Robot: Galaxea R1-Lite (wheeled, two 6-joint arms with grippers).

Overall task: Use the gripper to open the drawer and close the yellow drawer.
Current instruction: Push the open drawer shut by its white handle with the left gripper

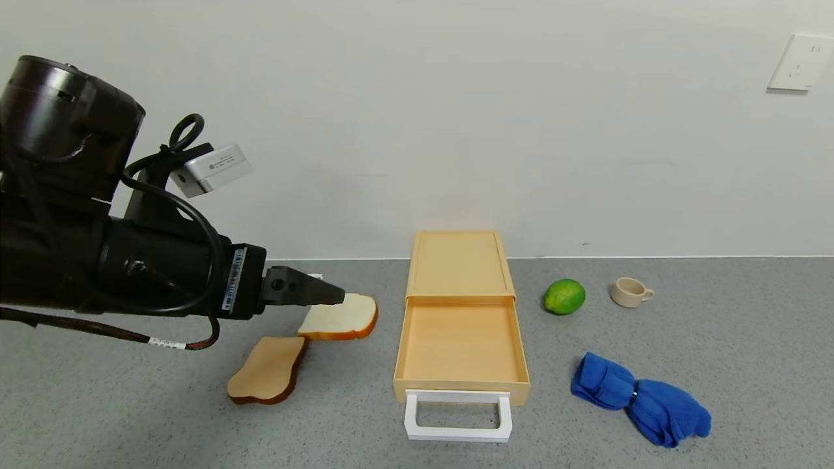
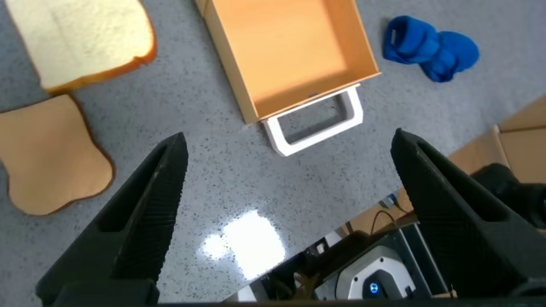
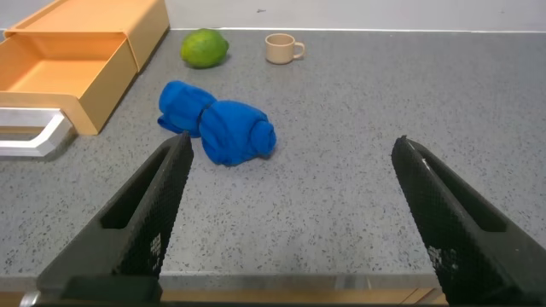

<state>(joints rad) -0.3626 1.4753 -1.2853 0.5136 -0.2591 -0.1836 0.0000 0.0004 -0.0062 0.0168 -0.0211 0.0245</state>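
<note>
The pale yellow drawer [image 1: 460, 345] stands pulled out of its flat yellow box [image 1: 459, 264] in the middle of the grey counter, empty, with its white loop handle [image 1: 457, 417] toward me. It also shows in the left wrist view [image 2: 294, 51] and at the edge of the right wrist view [image 3: 64, 72]. My left gripper [image 1: 326, 294] is raised above the counter, left of the drawer and over the bread; its jaws stand wide open and empty [image 2: 290, 217]. My right gripper [image 3: 290, 213] is open and empty, raised near the counter's front edge, out of the head view.
Two bread slices [image 1: 306, 345] lie left of the drawer. A green lime [image 1: 564, 296] and a small beige cup [image 1: 631, 292] sit to the right near the wall. A crumpled blue cloth [image 1: 638, 398] lies right of the handle.
</note>
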